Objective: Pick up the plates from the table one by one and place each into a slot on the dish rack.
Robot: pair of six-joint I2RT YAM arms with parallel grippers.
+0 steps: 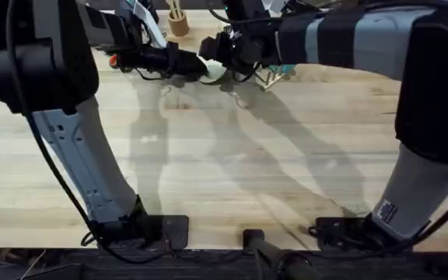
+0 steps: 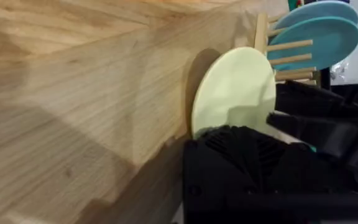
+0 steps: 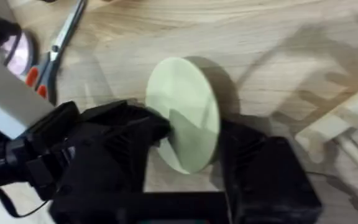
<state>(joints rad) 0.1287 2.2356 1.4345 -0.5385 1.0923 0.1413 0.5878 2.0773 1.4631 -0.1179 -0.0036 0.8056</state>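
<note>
Left gripper clamps and right gripper closes on the cream plate (image 3: pixel 185 115) upright on edge, dish rack (image 2: pixel 288 53) just to its right

Both arms reach to the table's far edge, left gripper (image 1: pixel 195 65) and right gripper (image 1: pixel 218 51) meeting there.

No legible text, labels, brands, numbers or signs. One small pale sticker on right arm (image 1: pixel 386 211) near its base, markings too small to read.
</note>
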